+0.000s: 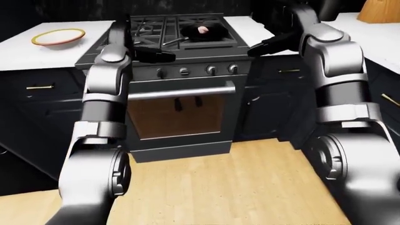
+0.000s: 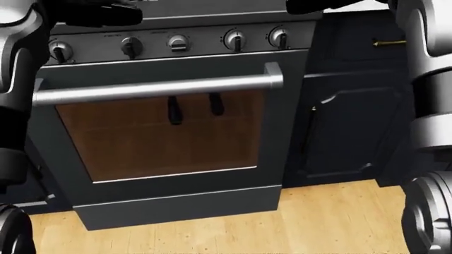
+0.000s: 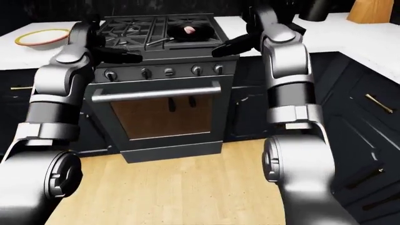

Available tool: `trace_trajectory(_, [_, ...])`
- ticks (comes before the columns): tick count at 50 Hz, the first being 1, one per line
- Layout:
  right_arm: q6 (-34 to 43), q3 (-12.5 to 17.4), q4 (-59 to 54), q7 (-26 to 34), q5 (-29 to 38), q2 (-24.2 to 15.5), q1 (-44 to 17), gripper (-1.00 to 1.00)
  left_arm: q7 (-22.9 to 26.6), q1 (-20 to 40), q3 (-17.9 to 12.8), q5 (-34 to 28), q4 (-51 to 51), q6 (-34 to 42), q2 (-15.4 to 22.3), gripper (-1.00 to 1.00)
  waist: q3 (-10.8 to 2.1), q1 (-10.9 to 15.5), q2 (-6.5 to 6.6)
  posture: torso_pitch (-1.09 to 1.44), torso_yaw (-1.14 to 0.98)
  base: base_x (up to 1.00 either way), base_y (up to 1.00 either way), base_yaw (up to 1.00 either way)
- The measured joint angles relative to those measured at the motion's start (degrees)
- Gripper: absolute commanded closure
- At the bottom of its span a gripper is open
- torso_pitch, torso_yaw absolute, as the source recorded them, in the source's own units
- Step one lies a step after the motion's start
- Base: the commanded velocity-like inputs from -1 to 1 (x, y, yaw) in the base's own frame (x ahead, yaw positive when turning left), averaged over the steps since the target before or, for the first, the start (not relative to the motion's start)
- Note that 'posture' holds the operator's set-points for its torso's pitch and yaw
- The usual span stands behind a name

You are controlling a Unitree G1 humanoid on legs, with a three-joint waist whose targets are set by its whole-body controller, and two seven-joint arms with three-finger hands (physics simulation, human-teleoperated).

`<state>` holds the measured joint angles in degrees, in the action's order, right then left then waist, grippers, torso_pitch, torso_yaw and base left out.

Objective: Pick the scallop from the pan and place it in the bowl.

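Eye views look down on whole stove (image 1: pixel 181 84), head view close on oven door (image 2: pixel 159 132).

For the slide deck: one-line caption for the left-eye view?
Both arms raised before the stove; scallop in pan, bowl on counter left.
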<state>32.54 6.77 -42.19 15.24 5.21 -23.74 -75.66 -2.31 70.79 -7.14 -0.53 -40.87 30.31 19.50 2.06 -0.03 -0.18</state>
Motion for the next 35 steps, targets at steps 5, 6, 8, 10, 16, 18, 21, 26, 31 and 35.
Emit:
trace_trajectory(5, [0.3, 0.3, -1.3, 0.2, 0.9, -0.2, -0.8, -1.00, 0.5, 0.8, 0.2, -0.2, 1.2, 0.4, -0.1, -1.00, -0.32, 0.3, 0.47, 0.00, 0.00, 0.00, 0.00, 0.55])
trace_trajectory(6, [0.2, 0.3, -1.1, 0.2, 1.0, -0.2, -0.9, -1.00, 0.5, 0.9, 0.2, -0.2, 1.6, 0.3, 0.0, -1.00, -0.37, 0.4, 0.63, 0.00, 0.00, 0.00, 0.00, 0.63])
trace_trajectory(8, [0.2, 0.3, -0.5, 0.4, 1.1, -0.3, -1.1, -1.00, 0.5, 1.3, 0.1, -0.4, 2.4, 0.3, 0.1, -1.00, -0.44, 0.5, 1.10, 0.00, 0.00, 0.00, 0.00, 0.68])
trace_trajectory(10, [0.2, 0.4, -0.4, 0.6, 1.2, -0.5, -1.5, -1.00, 0.5, 1.5, 0.1, -0.5, 3.0, 0.4, -0.1, -1.00, -0.46, 0.4, 1.66, 0.00, 0.00, 0.00, 0.00, 0.77])
trace_trajectory(16, [0.2, 0.2, -0.7, 0.7, 1.3, 0.3, -2.3, -1.00, 0.3, 0.6, -0.2, -0.7, 3.4, 1.1, 0.2, -1.00, -0.07, 2.2, 1.26, 0.00, 0.00, 0.00, 0.00, 0.68])
trace_trajectory(18, [-0.1, -0.3, -1.5, 0.7, 0.8, 1.0, -2.9, -1.00, -0.2, 0.1, -1.2, -1.2, 3.6, 1.4, 1.0, -1.00, 0.85, 2.4, 0.89, 0.00, 0.00, 0.00, 0.00, 0.00])
trace_trajectory(21, [0.2, -0.3, -2.4, 0.7, 0.7, 0.7, -3.1, -1.00, -0.4, 0.2, -1.1, -1.5, 3.7, 1.4, 0.8, -1.00, 1.89, 1.6, -1.57, 0.00, 0.00, 0.00, 0.00, 0.00])
trace_trajectory(26, [1.4, -0.2, -3.2, 0.5, 1.5, 0.1, -3.0, -1.00, 0.4, -0.6, 0.1, -1.0, 3.5, 2.0, -0.5, -1.00, 1.92, 0.7, -0.47, 0.00, 0.00, 0.05, 0.00, 0.00])
trace_trajectory(31, [1.2, 0.4, -3.8, 0.3, 2.0, 0.0, -3.6, -1.00, 0.9, 0.2, 0.2, -0.7, 4.2, 1.9, -0.2, -1.00, 0.90, -0.4, 1.67, 0.00, 0.00, 0.05, 0.00, 0.00])
trace_trajectory(35, [1.2, 0.0, -3.7, 0.5, 1.8, 0.7, -3.6, -1.00, 0.7, 0.4, -0.4, -1.0, 4.3, 1.5, 0.4, -1.00, -0.26, 0.0, 0.65, 0.00, 0.00, 0.06, 0.00, 0.00])
